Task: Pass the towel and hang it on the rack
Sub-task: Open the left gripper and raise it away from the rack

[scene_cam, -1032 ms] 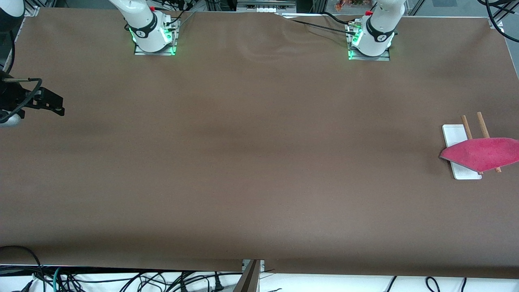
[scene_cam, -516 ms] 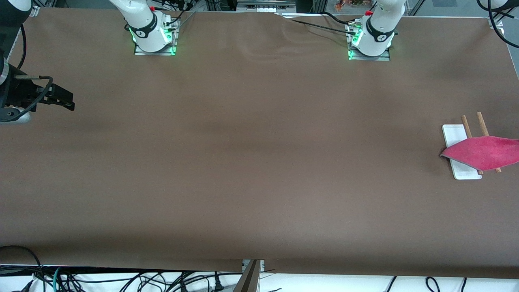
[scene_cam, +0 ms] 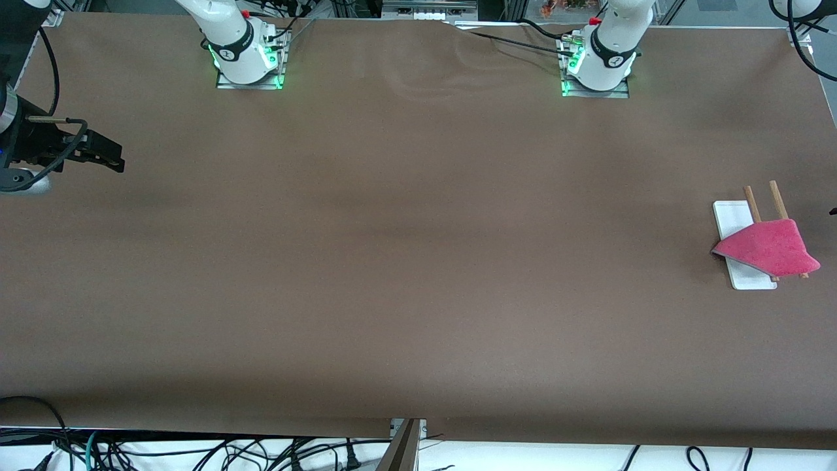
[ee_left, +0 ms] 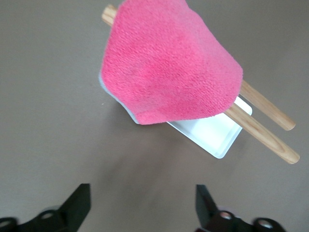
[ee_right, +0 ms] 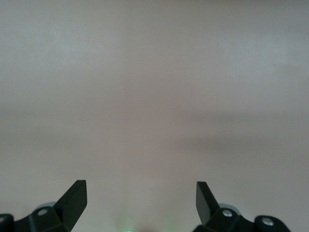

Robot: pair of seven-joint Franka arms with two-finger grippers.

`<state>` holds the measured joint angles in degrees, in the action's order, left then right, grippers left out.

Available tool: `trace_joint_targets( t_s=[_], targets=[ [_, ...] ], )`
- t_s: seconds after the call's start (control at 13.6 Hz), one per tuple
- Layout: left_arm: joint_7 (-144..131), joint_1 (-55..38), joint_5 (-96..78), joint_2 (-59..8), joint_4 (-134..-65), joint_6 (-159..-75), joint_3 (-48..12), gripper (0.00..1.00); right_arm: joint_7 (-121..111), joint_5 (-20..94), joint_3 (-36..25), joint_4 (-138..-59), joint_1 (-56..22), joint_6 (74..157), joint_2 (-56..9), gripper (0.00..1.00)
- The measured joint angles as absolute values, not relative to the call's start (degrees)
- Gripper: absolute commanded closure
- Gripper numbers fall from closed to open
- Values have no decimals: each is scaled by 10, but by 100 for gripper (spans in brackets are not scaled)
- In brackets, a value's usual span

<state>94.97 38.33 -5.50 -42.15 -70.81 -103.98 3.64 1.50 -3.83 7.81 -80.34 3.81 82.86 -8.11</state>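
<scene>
Pink towel [scene_cam: 766,248] draped on rack [scene_cam: 739,248] near left-arm worktop edge; left pincer [ee_left: 142,208] wide open, empty; right pincer [scene_cam: 104,154] open, empty, waiting; next: retreat.

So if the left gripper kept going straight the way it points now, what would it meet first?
Probably the bare table just short of the rack. The open left gripper holds nothing; the towel hangs slightly off its line.

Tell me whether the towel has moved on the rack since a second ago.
Yes. The towel no longer stretches past the rack toward the left arm's end; that corner has dropped, and it drapes over both rods.
</scene>
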Motion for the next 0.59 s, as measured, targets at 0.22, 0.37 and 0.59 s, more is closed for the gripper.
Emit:
trace_joint_targets(
  t_s=[0.22, 0.37, 0.59],
  targets=[
    [947, 374, -55, -388, -690, -1011, 31, 0, 7, -38, 78, -804, 38, 828, -81, 0],
    [914, 349, -54, -345, -686, -962, 29, 0, 6, -38, 78, -804, 38, 826, -80, 0],
    [787, 283, -41, -284, -685, -867, 27, 0, -2, -38, 77, -807, 38, 808, -74, 0]
  ],
)
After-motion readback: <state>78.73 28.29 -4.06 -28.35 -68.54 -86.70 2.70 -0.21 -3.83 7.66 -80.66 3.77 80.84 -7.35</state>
